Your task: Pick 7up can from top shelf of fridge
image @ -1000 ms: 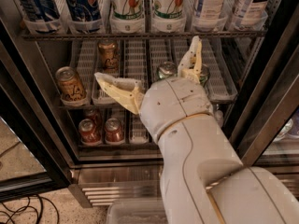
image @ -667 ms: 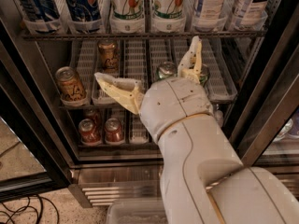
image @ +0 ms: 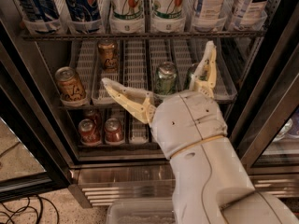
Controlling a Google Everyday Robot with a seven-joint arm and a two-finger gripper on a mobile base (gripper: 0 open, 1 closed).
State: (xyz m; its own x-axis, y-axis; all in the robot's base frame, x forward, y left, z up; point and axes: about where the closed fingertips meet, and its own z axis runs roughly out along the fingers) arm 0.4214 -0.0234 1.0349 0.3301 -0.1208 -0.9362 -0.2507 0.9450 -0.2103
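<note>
Two tall white-silver 7up cans (image: pixel 127 6) (image: pixel 167 3) stand side by side on the top shelf (image: pixel 140 34) of the fridge (image: pixel 121 190), their tops cut off by the frame's upper edge. My gripper (image: pixel 158 63) is open, fingers spread wide. It is below the top shelf, in front of the middle shelf. Its left finger (image: pixel 126 96) points left; its right finger (image: pixel 208 66) points up, with its tip just under the top shelf's front wire. It holds nothing.
Blue Pepsi cans (image: pixel 81 3) stand left of the 7up cans, white cans (image: pixel 208 3) right. Brown cans (image: pixel 70 85) and short green cans (image: pixel 166 76) are on the middle shelf, red cans (image: pixel 113 129) below. An open dark door frame (image: pixel 28 139) is at left, cables (image: pixel 28 213) on the floor.
My gripper has shifted a little to the right and slightly down, uncovering more of a short green can. The cans and shelves have not moved.
</note>
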